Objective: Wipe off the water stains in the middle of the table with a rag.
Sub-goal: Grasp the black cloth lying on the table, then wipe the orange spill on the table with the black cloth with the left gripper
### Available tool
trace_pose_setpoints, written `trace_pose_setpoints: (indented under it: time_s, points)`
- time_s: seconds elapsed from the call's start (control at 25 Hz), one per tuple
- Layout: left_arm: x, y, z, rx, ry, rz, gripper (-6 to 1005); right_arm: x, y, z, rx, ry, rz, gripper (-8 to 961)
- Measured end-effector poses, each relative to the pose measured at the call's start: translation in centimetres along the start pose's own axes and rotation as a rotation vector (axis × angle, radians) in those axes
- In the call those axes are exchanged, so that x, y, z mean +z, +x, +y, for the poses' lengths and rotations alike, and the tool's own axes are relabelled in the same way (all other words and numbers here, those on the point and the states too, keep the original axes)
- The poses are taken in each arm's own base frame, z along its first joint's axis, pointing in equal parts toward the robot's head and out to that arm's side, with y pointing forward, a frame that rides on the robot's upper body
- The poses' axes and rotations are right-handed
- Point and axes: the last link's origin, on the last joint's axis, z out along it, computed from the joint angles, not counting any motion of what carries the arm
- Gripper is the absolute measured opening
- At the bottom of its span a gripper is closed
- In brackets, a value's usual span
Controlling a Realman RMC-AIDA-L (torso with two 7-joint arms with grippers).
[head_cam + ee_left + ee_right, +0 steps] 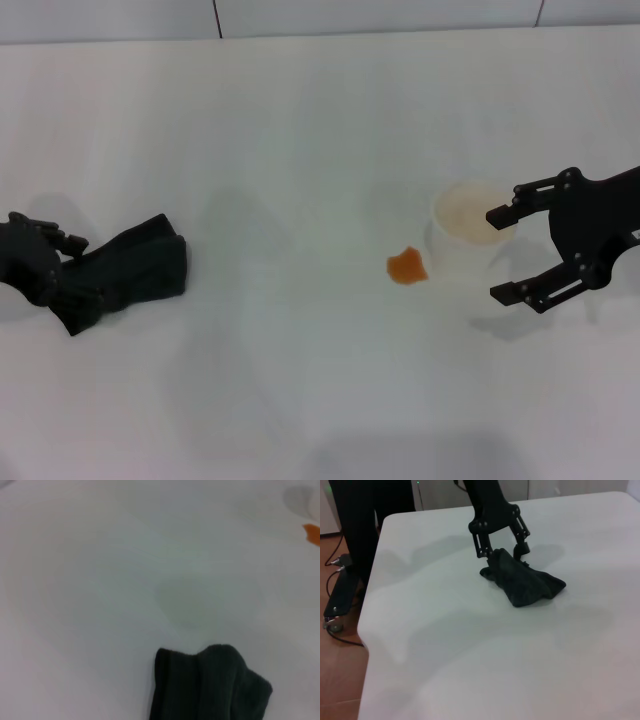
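The dark green-black rag [135, 268] lies on the white table [300, 120] at the far left. My left gripper [40, 265] is down over the rag's left end. In the right wrist view its fingers [481, 552] stand apart on either side of the rag's raised end [525, 582]. The rag also shows in the left wrist view [210, 685]. The small orange water stain [407, 266] sits right of centre and shows at the edge of the left wrist view [312, 532]. My right gripper [508, 253] is open, just right of the stain, beside the cup.
A translucent white cup [468, 222] stands just right of the stain, touching or nearly touching my right gripper's fingers. In the right wrist view the table's edge [367, 630] drops to a brown floor with cables and a dark stand.
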Motion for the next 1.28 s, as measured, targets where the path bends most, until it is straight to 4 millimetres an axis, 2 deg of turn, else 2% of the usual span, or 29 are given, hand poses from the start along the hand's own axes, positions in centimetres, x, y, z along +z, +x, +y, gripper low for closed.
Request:
trace_pose_setpoints:
  time_s: [0.24, 0.44, 0.64, 1.0, 1.28]
  points:
    - [0.8, -0.5, 0.0, 0.006, 0.003, -0.024, 827, 0.1, -0.1, -0.1, -0.002, 0.006, 0.0, 869]
    - [1.4, -0.6, -0.3, -0.006, 0.009, -0.026, 619, 0.2, -0.2, -0.4, -0.004, 0.02, -0.002, 869]
    - [1.8, -0.5, -0.4, -0.006, 0.007, -0.034, 457, 0.5, -0.2, -0.5, -0.009, 0.031, 0.004, 870]
    - [1.9, -0.2, -0.6, -0.014, 0.018, -0.025, 284, 0.6, -0.5, -0.6, -0.014, 0.031, -0.001, 869]
    - [2.7, 1.4, -0.3, 0.001, 0.013, 0.009, 125, 0.0, 0.0, -0.7, 0.021, 0.055, -0.049, 870]
